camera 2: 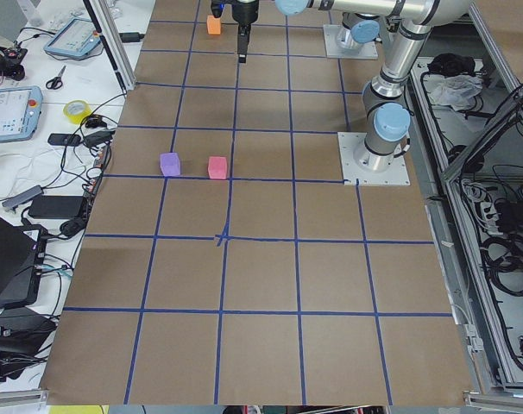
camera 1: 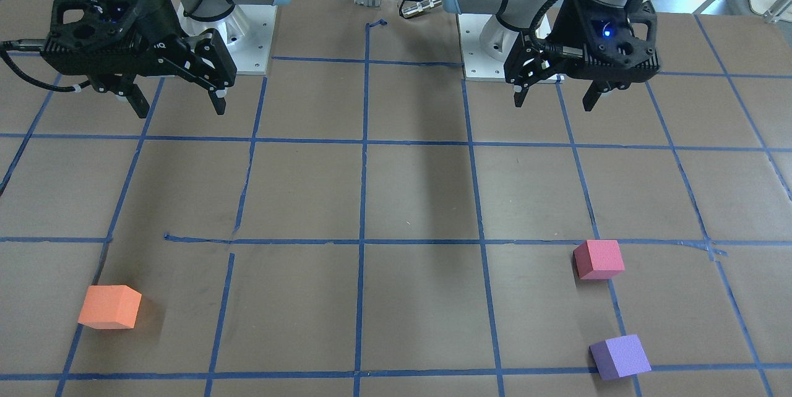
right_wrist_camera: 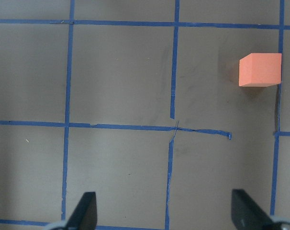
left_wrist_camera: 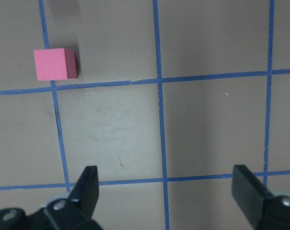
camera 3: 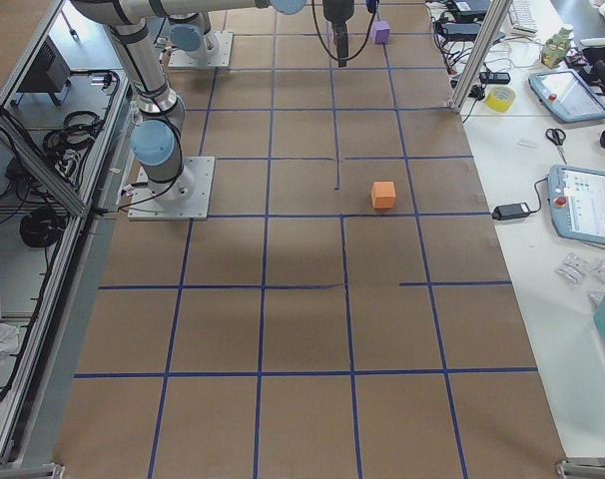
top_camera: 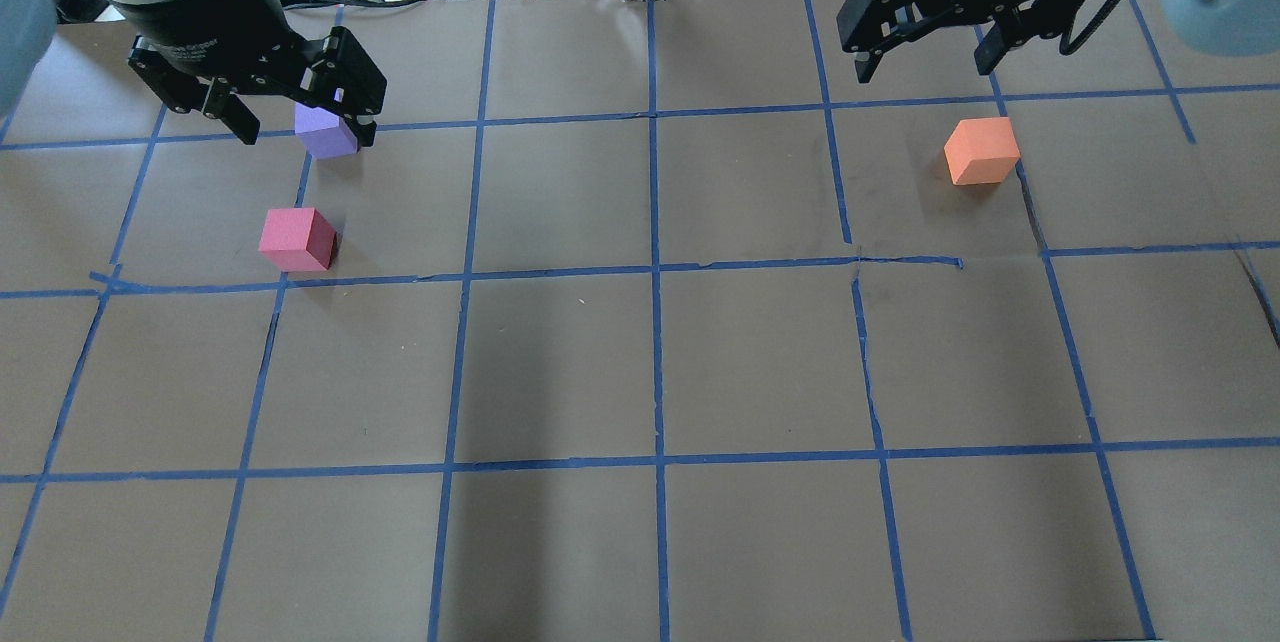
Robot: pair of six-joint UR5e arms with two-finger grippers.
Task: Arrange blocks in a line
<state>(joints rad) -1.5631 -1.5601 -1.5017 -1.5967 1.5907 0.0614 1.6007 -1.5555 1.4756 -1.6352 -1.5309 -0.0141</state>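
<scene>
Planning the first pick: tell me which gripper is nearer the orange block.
Right. The right gripper hangs base-ward of the orange block, on its side of the table; the left gripper hangs far across, over the other half.

Foam, matt, fine-grained: orange block, pinkish-red block, purple block. Dull brown paper: bench, gridded with blue tape. Matt black plastic: left claw, right claw.

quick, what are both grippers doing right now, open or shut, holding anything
left gripper: open, holding nothing
right gripper: open, holding nothing
</scene>
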